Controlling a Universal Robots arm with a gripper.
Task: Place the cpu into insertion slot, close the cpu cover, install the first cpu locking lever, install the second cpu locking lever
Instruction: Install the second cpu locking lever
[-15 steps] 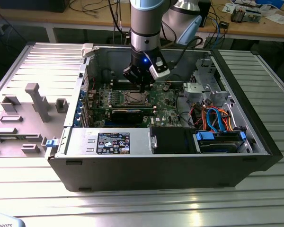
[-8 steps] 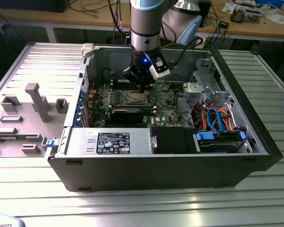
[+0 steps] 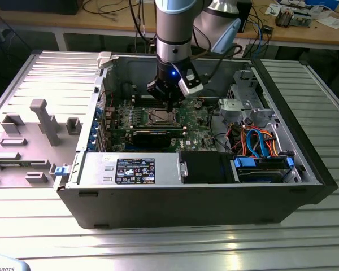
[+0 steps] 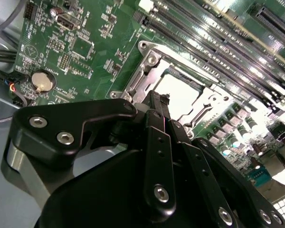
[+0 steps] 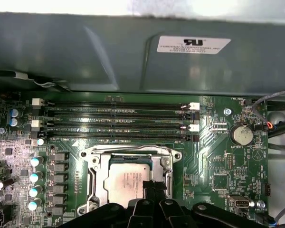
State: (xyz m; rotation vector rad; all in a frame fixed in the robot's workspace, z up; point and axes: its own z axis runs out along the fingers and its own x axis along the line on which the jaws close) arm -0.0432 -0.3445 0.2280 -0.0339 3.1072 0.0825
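Hovering over the open computer case (image 3: 305, 186) on the worktop (image 3: 169, 248) in the exterior view, the gripper (image 3: 168, 106) stands just above the insertion slot (image 3: 160, 117). In the second wrist view, fingers (image 4: 157, 114) are pressed together, empty, at the cpu cover's (image 4: 147, 71) 6 o'clock edge. In the first wrist view, the cpu (image 5: 126, 178) sits seated, framed by the cover. Judgement: press squarely, avoiding the memory slots (image 5: 114, 121) at 12 o'clock.

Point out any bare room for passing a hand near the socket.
Free: the ribbed table on the exterior view's right of the case. Crowded: the hand hangs over the cpu, memory slots alongside.
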